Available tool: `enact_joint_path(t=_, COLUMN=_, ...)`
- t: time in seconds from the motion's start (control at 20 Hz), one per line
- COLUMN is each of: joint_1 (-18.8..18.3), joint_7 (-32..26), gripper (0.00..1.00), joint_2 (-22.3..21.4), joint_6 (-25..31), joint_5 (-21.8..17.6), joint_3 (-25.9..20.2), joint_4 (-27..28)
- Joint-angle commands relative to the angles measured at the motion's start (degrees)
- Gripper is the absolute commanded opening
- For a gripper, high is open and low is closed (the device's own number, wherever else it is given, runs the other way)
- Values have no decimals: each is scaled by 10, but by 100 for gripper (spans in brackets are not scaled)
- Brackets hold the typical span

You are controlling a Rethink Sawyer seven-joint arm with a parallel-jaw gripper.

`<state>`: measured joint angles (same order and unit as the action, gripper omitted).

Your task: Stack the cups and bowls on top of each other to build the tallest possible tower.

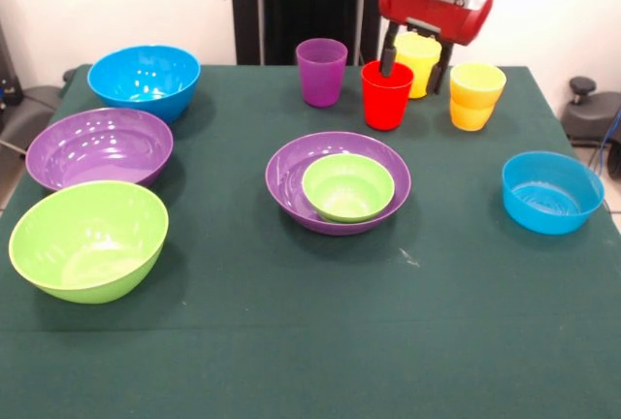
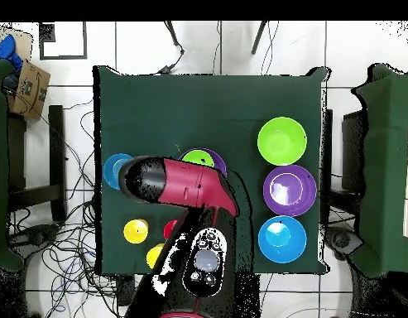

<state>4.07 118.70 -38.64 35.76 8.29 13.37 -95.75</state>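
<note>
Front view shows the gripper [image 1: 415, 58] at upper centre-right, its dark fingers spread wide, both in the air above cup height, not closed on any rim. Just behind the red cup stands a yellow cup [image 1: 417, 50]; to the right, stacked yellow cups [image 1: 475, 96]; to the left, the purple cup [image 1: 321, 71]. Mid-frame, the small green bowl [image 1: 347, 186] sits nested inside a purple bowl [image 1: 291, 181].

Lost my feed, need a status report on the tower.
Pincer high above table, no finger inside red cup, nothing gripped. Tower: small green bowl nested in purple bowl. Yellow cup close behind red cup.
</note>
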Motion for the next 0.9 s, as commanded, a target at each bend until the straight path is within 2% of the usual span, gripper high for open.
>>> enact_joint_path(t=0.05, joint_1=-3, joint_7=72, gripper=100, joint_2=14, joint_6=-23, joint_5=5, joint_3=-47, joint_4=-46)
enact_joint_path(t=0.45, joint_1=-13, joint_7=58, gripper=100, joint_2=14, joint_6=-24, joint_5=1, joint_3=-50, joint_4=-43)
enact_joint_path(t=0.9, joint_1=-26, joint_7=46, gripper=100, joint_2=36, joint_6=-18, joint_5=-3, joint_3=-56, joint_4=-19)
